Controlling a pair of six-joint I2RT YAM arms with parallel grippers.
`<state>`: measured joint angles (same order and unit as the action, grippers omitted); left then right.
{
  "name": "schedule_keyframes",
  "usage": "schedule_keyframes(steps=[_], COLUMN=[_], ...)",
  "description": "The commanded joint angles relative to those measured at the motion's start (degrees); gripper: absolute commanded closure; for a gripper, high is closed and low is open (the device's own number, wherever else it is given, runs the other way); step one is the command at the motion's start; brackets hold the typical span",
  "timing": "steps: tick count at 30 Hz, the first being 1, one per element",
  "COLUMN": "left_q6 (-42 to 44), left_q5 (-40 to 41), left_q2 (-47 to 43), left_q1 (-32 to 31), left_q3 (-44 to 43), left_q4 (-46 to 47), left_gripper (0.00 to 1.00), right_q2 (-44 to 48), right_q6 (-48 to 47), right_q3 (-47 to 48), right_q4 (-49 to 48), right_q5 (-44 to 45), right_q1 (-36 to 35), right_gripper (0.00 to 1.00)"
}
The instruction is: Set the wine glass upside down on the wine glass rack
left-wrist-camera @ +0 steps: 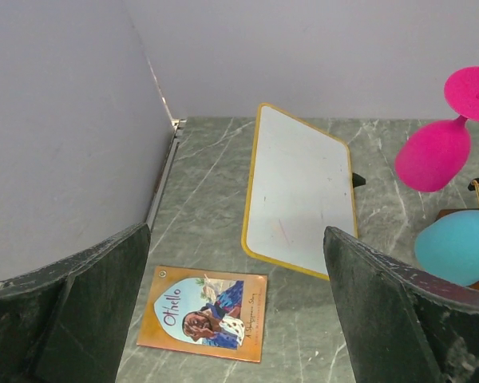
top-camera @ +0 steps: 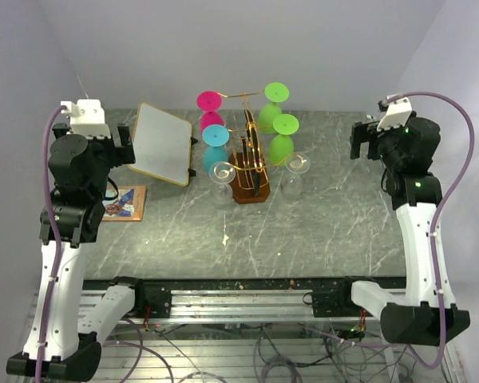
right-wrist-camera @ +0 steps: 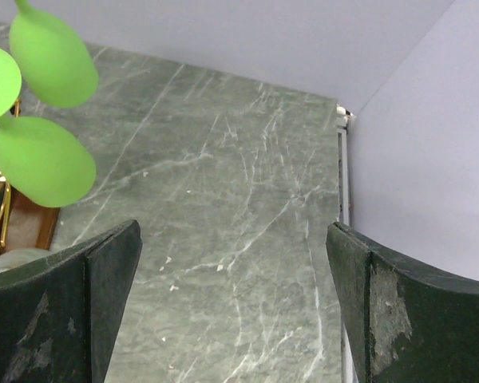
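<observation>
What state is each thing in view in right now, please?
Left hand, open, empty.
Right hand, open, empty.
Wine glass rack, upright, loaded.
Pink glass, inverted on rack.
Blue glass, inverted on rack.
Far green glass, inverted on rack.
Near green glass, inverted on rack.
Left clear glass, inverted on rack.
Right clear glass, inverted on rack.
Whiteboard, propped, tilted.
Book, closed, flat, cover up.

Grey-green marbled table (top-camera: 327, 231) bearing, from left to centre: a book (top-camera: 126, 202) lying flat, a yellow-framed whiteboard (top-camera: 161, 144), and the wine glass rack (top-camera: 250, 185) on its brown wooden base.
</observation>
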<state>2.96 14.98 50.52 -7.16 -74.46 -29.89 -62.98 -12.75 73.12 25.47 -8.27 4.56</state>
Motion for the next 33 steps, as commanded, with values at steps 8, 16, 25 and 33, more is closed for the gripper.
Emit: schedule_keyframes(steps=[8,16,25,33], left_q6=[-3.3,-0.9,-0.7,-0.2], left_q5=[-5.6,-11.4,-8.7,-9.7], left_q2=[-5.8,-5.0,-5.8,-8.1], left_q1=[5.8,9.4,9.4,9.5], left_q3=[5.3,1.1,0.4,2.1], left_q4=[6.2,0.4,-3.1,-3.1], left_gripper=[0.00,0.00,0.01,0.00], right_q2=[11.8,13.5,14.4,15.9], right_q6=[3.2,3.0,1.1,1.2], right_q3=[-6.7,-3.4,-0.9,-2.4], right_q4=[-1.6,3.0,7.0,7.7], right_q5=[-0.9,-4.0,-3.0,-5.4], right_q1=[0.4,3.8,5.1,5.7], right_gripper=[0.00,0.00,0.00,0.00])
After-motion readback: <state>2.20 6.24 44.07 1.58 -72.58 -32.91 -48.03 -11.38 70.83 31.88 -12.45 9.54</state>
